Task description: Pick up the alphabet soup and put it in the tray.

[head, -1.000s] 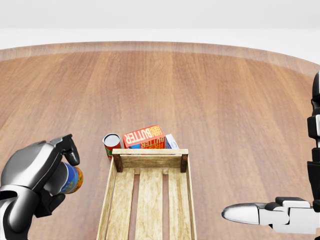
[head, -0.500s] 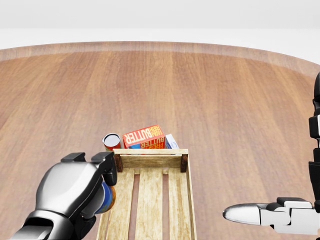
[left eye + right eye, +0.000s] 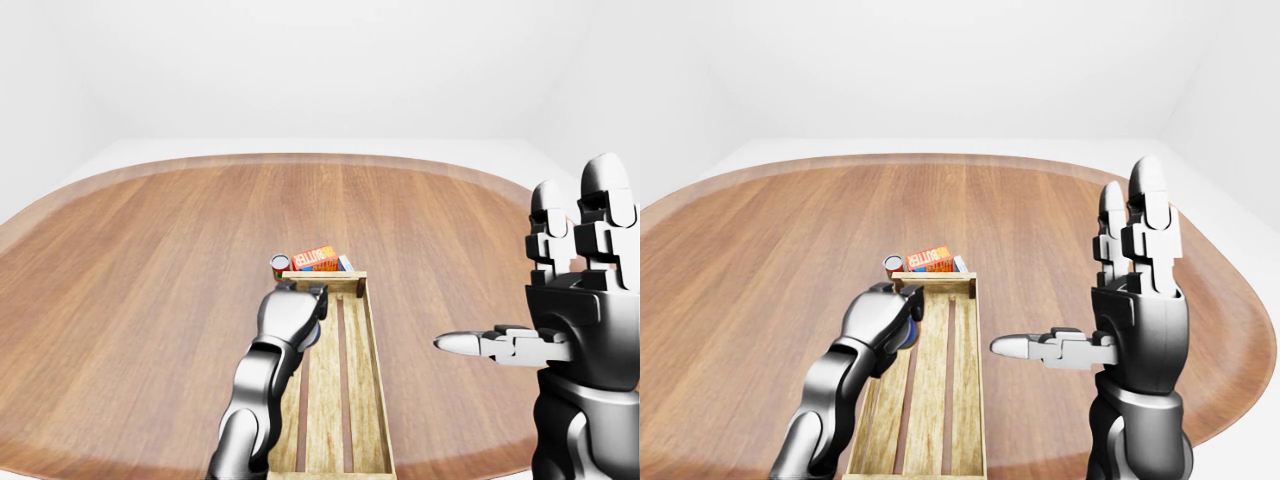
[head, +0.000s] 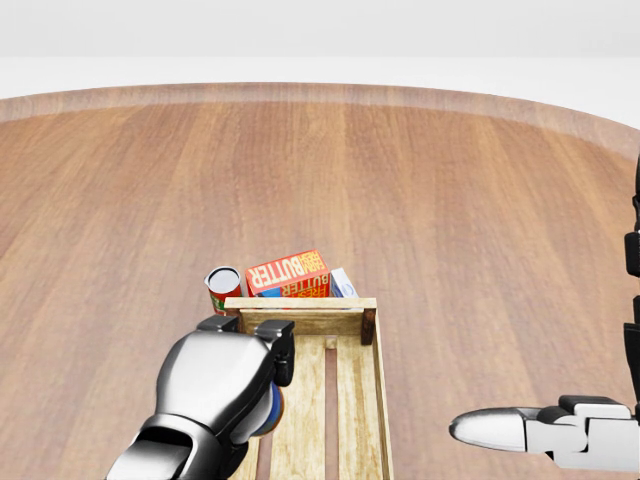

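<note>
The alphabet soup can (image 4: 272, 408) has a blue and orange label and is mostly hidden inside my left hand (image 4: 262, 385), which is shut on it. Hand and can hang over the left slat of the wooden tray (image 4: 300, 322), near the tray's upper end in the head view. The right-eye view shows the same grasp, with a sliver of the can (image 3: 911, 331) below the knuckles. My right hand (image 3: 1102, 318) stands open to the right of the tray, fingers up and thumb pointing left, holding nothing.
Just beyond the tray's upper end stand a red can (image 4: 222, 284), a red butter box (image 4: 288, 272) and a small blue-and-white carton (image 4: 344, 283). The round wooden table (image 4: 450, 200) stretches wide around them.
My left hand has carried the soup can rightward, from left of the tray to above its left slat. The right hand has barely moved.
</note>
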